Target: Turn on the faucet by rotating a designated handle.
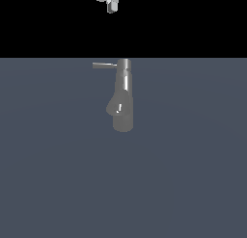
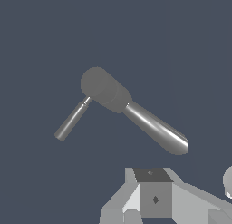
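The faucet [image 1: 122, 95] stands alone near the middle of a bare blue-grey floor [image 1: 193, 184], its column upright, the rounded spout [image 1: 116, 107] bulging low toward the exterior view's seven o'clock and the thin handle [image 1: 104, 65] jutting from the column's top toward nine o'clock. The gripper [image 1: 111, 9] hangs at twelve o'clock, well apart from the faucet against the black backdrop [image 1: 193, 20], with only open space between it and the handle. Whether its jaws are apart or together I cannot tell, since the exterior view cuts it off and the wrist view shows only its base.
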Controlling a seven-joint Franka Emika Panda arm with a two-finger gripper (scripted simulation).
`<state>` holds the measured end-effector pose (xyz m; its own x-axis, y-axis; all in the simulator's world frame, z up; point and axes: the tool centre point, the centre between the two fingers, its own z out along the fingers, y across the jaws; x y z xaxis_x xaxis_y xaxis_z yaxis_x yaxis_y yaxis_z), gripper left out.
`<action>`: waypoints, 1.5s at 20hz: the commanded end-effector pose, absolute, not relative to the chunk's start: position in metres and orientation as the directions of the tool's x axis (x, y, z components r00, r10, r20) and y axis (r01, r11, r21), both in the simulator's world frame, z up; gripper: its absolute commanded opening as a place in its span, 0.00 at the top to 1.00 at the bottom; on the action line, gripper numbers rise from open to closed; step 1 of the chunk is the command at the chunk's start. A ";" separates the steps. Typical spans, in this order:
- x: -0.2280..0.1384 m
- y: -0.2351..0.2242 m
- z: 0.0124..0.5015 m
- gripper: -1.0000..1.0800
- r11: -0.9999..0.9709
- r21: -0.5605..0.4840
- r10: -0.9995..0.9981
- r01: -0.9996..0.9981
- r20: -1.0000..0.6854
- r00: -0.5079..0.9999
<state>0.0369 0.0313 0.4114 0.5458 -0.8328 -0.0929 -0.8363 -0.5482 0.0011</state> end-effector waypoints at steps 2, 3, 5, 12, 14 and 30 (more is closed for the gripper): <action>0.061 0.036 0.394 1.00 -0.470 0.011 -0.880 -0.883 -0.088 0.467; 0.067 0.038 0.389 1.00 -0.447 0.014 -0.892 -0.894 -0.086 0.445; 0.080 0.041 0.378 1.00 -0.402 0.019 -0.913 -0.916 -0.081 0.399; 0.121 0.053 0.335 1.00 -0.239 0.035 -0.970 -0.970 -0.058 0.236; 0.131 0.056 0.323 1.00 -0.196 0.038 -0.980 -0.980 -0.051 0.194; 0.165 0.073 0.271 1.00 -0.027 0.043 -1.000 -0.999 -0.017 0.026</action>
<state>0.1635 0.0724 0.2722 0.0326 -0.9993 -0.0181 -0.9985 -0.0333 0.0441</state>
